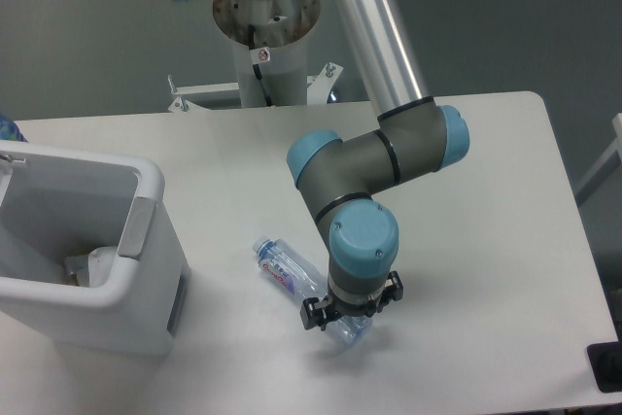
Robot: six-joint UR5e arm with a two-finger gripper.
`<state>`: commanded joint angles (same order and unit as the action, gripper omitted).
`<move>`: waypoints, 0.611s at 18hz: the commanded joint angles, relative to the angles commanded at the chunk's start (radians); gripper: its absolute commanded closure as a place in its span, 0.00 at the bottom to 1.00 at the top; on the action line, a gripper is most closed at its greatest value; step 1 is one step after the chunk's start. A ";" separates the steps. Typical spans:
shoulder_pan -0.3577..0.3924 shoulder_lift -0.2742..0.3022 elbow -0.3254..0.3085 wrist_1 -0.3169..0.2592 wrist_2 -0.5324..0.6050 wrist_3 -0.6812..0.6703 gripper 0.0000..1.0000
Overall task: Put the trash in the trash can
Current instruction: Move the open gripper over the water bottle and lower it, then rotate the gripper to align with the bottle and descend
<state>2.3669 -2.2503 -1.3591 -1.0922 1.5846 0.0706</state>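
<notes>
Grasp step on bottle (pixel 292 280), lying on bench (pixel 486 240) under gripper (pixel 350 315), jaws wide astride its base end, not closed; next: closing, lifting, carrying leftward to trash can (pixel 146 269) holding wrapper (pixel 97 264).

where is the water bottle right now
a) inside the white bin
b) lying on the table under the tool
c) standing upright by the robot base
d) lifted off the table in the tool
b, the water bottle lies on its side on the table, its capped end pointing toward the trash can and its other end under the tool, which straddles it.
</notes>
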 joint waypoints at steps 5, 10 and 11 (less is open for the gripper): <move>-0.006 -0.029 0.008 0.002 0.000 -0.003 0.00; -0.018 -0.041 0.008 0.000 0.023 -0.008 0.08; -0.021 -0.045 0.009 0.002 0.023 -0.009 0.12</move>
<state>2.3455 -2.2948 -1.3499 -1.0907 1.6076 0.0614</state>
